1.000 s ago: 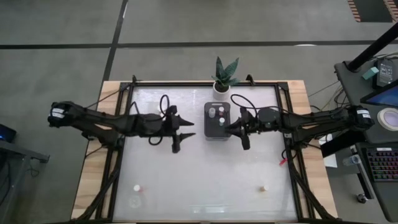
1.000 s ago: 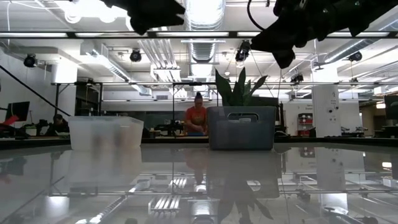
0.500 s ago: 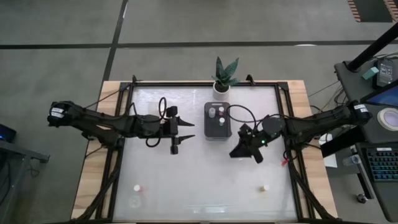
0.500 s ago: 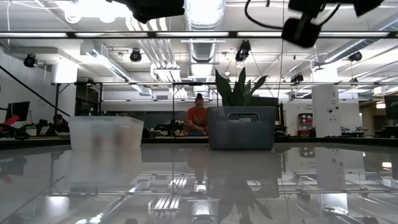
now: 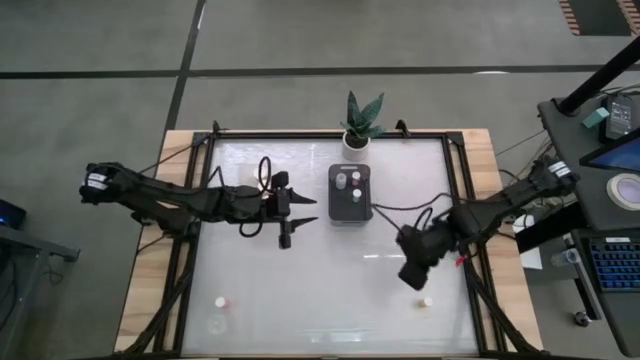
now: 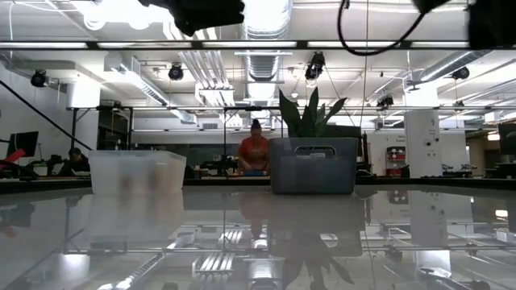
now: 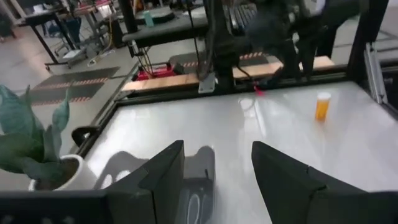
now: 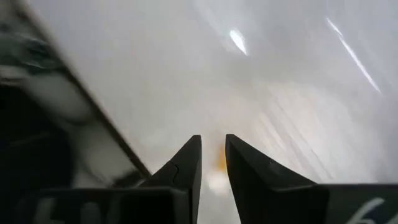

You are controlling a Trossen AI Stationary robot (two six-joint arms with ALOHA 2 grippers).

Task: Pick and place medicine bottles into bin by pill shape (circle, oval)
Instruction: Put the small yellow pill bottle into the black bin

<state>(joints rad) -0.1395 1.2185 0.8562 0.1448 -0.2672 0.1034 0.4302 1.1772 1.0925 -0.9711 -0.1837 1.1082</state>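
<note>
The left gripper [image 5: 300,218] hangs above the table [image 5: 330,290] left of centre, its fingers [image 7: 163,171] spread apart with nothing between them. Near the front left edge a white-capped medicine bottle [image 5: 220,301] stands alone on the surface. At mid-table, toward the back, sits the grey bin [image 5: 350,194] with white-capped bottles [image 5: 347,181] inside — in the low view a clear bin [image 6: 137,171] also stands to its left. Behind the grey bin is a potted plant [image 5: 360,122]. The right gripper [image 5: 412,280] is right of centre, toward the front, its fingers [image 8: 184,167] drawn nearly together and holding nothing. Just in front of it, near the front right edge, an orange medicine bottle [image 5: 425,300] stands upright — apart from the gripper.
</note>
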